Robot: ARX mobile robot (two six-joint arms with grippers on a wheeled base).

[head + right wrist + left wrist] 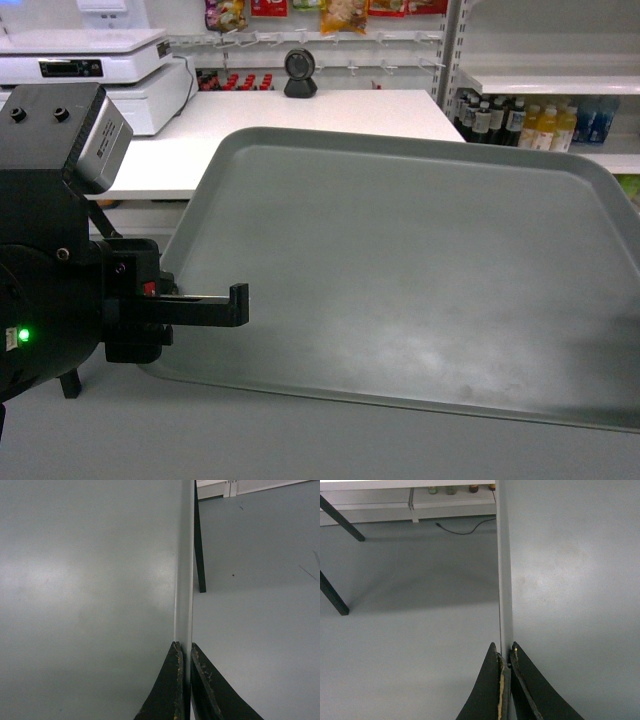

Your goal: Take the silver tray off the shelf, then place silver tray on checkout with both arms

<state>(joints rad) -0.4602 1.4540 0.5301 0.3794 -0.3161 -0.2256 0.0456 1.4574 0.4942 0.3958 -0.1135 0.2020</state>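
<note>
The silver tray [400, 270], matte grey-green with a low rim, hangs in the air over the grey floor and fills most of the head view. My left gripper [236, 306] is shut on its left rim. In the left wrist view the fingers of the left gripper [506, 652] pinch the tray's rim [505, 580]. My right gripper [184, 647] is shut on the opposite rim of the tray [90, 580]; it is outside the head view. The white checkout [300, 120] lies beyond the tray's far edge. The white shelf [545, 80] stands at the back right.
A white scale and register [90, 70] sit on the checkout's left end, and a black scanner [300, 72] stands at its back. Bottles [530, 122] line the lower shelf. Black table legs [335, 600] [200, 555] and a cable [465, 530] are on the floor below.
</note>
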